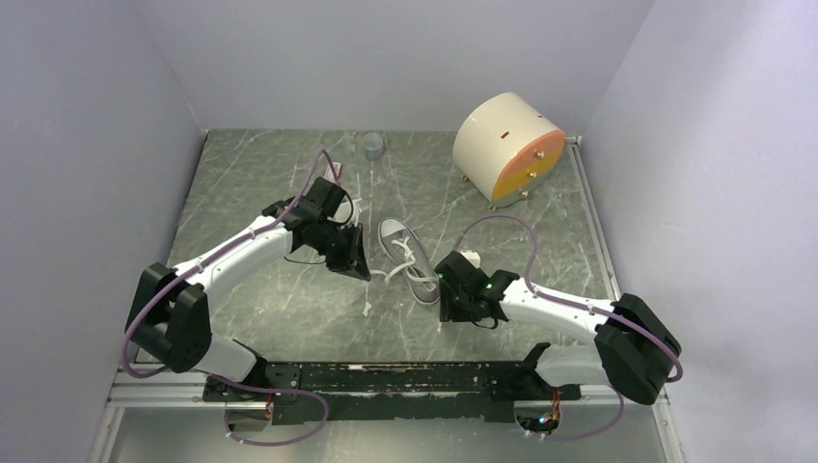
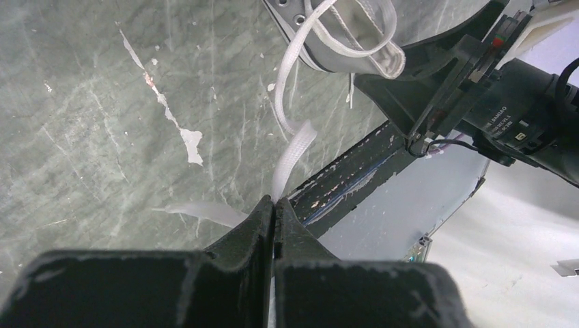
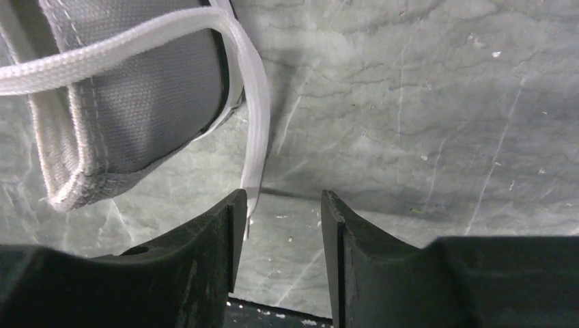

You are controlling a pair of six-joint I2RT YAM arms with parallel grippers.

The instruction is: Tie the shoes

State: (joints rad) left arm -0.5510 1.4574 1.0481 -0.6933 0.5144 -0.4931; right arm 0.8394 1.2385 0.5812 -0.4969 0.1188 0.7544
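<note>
The grey sneaker (image 1: pixel 405 256) with white sole lies in the middle of the table, toe to the far left, heel toward my right arm. My left gripper (image 1: pixel 353 258) is just left of the shoe and shut on a white lace (image 2: pixel 290 154) that runs up from its tips to the shoe's eyelets (image 2: pixel 321 27). My right gripper (image 1: pixel 449 307) hovers at the heel, open and empty. In the right wrist view the grey heel (image 3: pixel 130 102) is at upper left, and a second lace (image 3: pixel 254 130) hangs down to the inner edge of the left finger (image 3: pixel 212 246).
A cream drum-shaped box with an orange face (image 1: pixel 508 148) stands at the back right. A small grey cup (image 1: pixel 373 146) stands at the back centre. Grey walls close the table on three sides. The black base rail (image 1: pixel 405 378) runs along the near edge.
</note>
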